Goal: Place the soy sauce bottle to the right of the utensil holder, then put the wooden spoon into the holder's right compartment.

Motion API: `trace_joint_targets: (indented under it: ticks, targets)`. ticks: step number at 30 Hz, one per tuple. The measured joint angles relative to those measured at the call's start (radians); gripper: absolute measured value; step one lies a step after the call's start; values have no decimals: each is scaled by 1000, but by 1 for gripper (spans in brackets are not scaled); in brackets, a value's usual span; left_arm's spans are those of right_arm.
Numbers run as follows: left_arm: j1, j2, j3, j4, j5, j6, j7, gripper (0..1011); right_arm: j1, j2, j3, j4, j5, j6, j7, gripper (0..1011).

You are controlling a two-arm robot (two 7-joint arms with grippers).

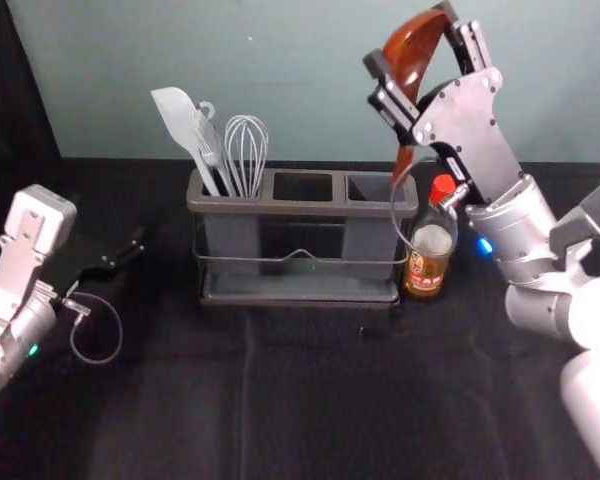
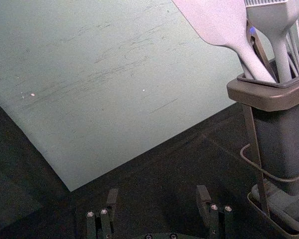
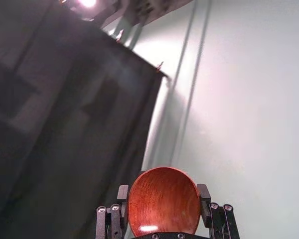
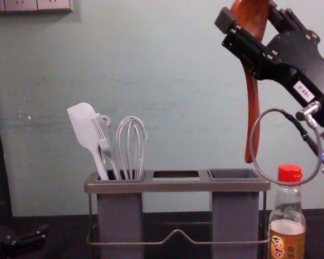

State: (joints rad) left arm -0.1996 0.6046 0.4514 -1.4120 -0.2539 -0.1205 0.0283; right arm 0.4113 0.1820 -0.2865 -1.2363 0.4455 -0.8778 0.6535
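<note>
My right gripper [image 1: 410, 42] is up high at the back right, shut on the bowl of the wooden spoon [image 1: 412, 52]; in the right wrist view the gripper [image 3: 163, 195] has a pad at each side of the bowl [image 3: 163, 201]. The spoon's handle [image 4: 252, 118] hangs down, its tip just above the holder's right compartment [image 4: 235, 174], near that opening's right side. The soy sauce bottle [image 1: 429, 245] stands upright close beside the utensil holder [image 1: 300, 208], on its right. My left gripper [image 1: 128, 252] is idle left of the holder; in the left wrist view the gripper [image 2: 157, 199] is open and empty.
A white spatula [image 4: 85, 125], a fork-like utensil and a whisk [image 4: 132, 145] stand in the holder's left compartment. The right gripper's looped cable [image 4: 254, 132] passes in front of the compartment's right end and near the bottle's red cap [image 4: 290, 172]. A wall rises behind.
</note>
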Motion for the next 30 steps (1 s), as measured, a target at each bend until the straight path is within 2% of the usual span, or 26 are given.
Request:
trace_joint_targets:
  ticks: [2, 8, 15, 21, 30]
  targets:
    - [0, 0, 0, 0, 0, 0, 0, 1000, 16, -28, 4, 53, 49, -33, 20, 838]
    - [0, 0, 0, 0, 0, 0, 0, 1000, 35, -68, 9, 125, 115, -73, 57, 838]
    - [0, 0, 0, 0, 0, 0, 0, 1000, 50, -101, 21, 198, 146, -113, 86, 838]
    - [0, 0, 0, 0, 0, 0, 0, 1000, 62, -124, 29, 262, 197, -143, 135, 838]
    - [0, 0, 0, 0, 0, 0, 0, 1000, 69, -142, 38, 306, 215, -155, 172, 838]
